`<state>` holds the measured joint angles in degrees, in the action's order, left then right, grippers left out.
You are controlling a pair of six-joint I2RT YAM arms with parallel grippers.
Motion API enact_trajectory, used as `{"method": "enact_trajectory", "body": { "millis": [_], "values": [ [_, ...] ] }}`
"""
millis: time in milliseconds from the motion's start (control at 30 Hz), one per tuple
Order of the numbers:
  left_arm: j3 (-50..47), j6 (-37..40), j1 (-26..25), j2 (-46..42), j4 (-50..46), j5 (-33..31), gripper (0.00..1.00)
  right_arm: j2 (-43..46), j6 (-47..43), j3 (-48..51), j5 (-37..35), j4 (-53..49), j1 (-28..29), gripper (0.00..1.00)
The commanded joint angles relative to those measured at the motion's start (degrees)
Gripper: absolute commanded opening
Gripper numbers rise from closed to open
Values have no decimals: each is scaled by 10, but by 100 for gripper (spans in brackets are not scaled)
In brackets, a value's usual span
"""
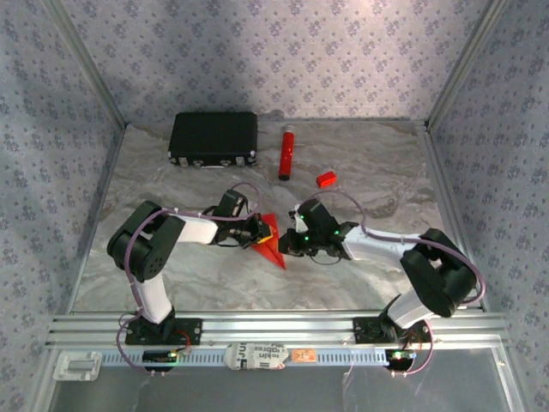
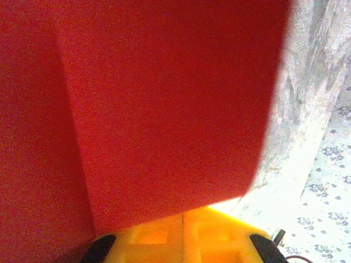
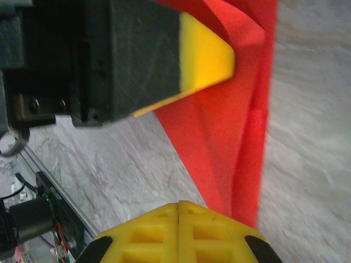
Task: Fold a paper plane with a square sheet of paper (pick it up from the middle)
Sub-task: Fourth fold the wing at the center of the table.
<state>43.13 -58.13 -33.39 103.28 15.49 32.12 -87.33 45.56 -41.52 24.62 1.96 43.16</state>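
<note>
1 paper plane (image 1: 274, 250) in L hand (image 1: 263, 232)

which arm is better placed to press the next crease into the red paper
Probably the right: the left gripper is shut on the red paper, holding it, while the right gripper is shut beside its edge, seemingly free.
</note>
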Motion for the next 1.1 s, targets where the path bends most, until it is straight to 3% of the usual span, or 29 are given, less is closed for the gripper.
{"method": "enact_trajectory", "body": {
  "millis": [0, 333, 1067],
  "values": [
    [-14, 3, 3, 10, -17, -15, 0, -41, -7, -40, 3, -5, 11, 4],
    [-10, 4, 3, 10, -20, -14, 0, -129, -29, -113, -44, -81, 36, 3],
    [-11, 9, 5, 14, -28, -15, 0, -91, 36, 43, -5, 56, 25, 4]
  ]
}}
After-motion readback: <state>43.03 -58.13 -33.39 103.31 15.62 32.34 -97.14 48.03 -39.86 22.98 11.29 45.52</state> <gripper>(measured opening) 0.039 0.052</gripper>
